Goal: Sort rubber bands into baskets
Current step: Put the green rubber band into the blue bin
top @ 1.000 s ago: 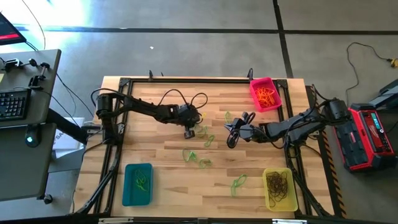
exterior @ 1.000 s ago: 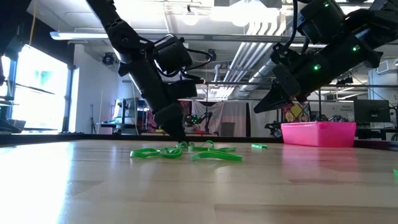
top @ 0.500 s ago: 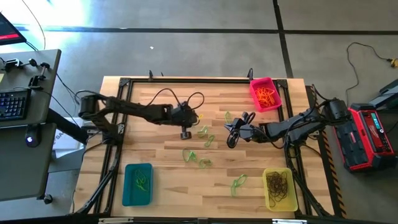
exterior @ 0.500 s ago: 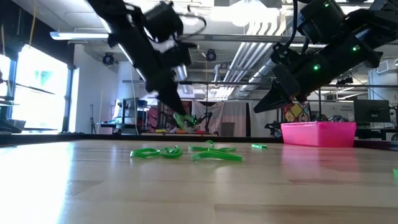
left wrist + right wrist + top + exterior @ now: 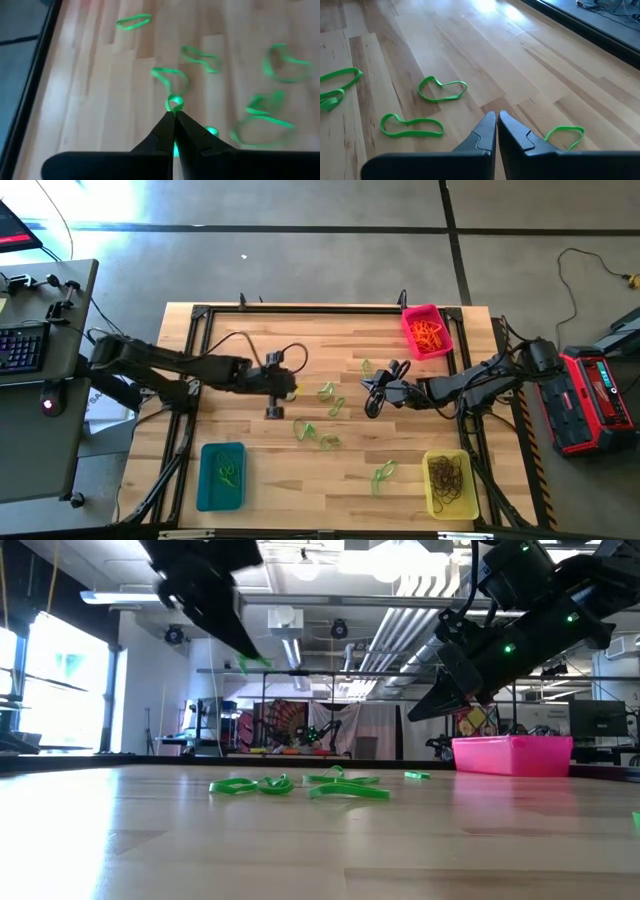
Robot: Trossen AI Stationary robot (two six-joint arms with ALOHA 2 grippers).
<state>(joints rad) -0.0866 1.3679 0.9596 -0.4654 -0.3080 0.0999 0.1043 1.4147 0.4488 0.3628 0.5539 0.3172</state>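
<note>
My left gripper (image 5: 275, 412) hangs high over the table's left-middle, shut on one green rubber band (image 5: 174, 103); in the low view the band (image 5: 252, 662) shows at its tips. My right gripper (image 5: 372, 408) is shut, holds nothing and hovers right of centre (image 5: 497, 116). Several green bands (image 5: 327, 391) (image 5: 305, 428) (image 5: 383, 473) lie flat on the wood. The teal basket (image 5: 204, 480) holds green bands, the yellow basket (image 5: 432, 492) dark ones, the pink basket (image 5: 411, 330) orange ones. My left gripper pinches the green band between its two fingertips (image 5: 169, 120). A small loop of it (image 5: 175, 101) sticks out just past the tips. The fingers slant downward. The band is lifted clear of the table.
A black frame (image 5: 300, 308) runs along the table's edges. The pink basket (image 5: 512, 755) stands at the far right, the teal at the near left, the yellow at the near right. Loose green bands (image 5: 300, 785) lie in the middle of the table.
My left gripper has risen from the table with a green band in its tips and swung toward the table's left and near edges. The other bands have stayed where they lay.
</note>
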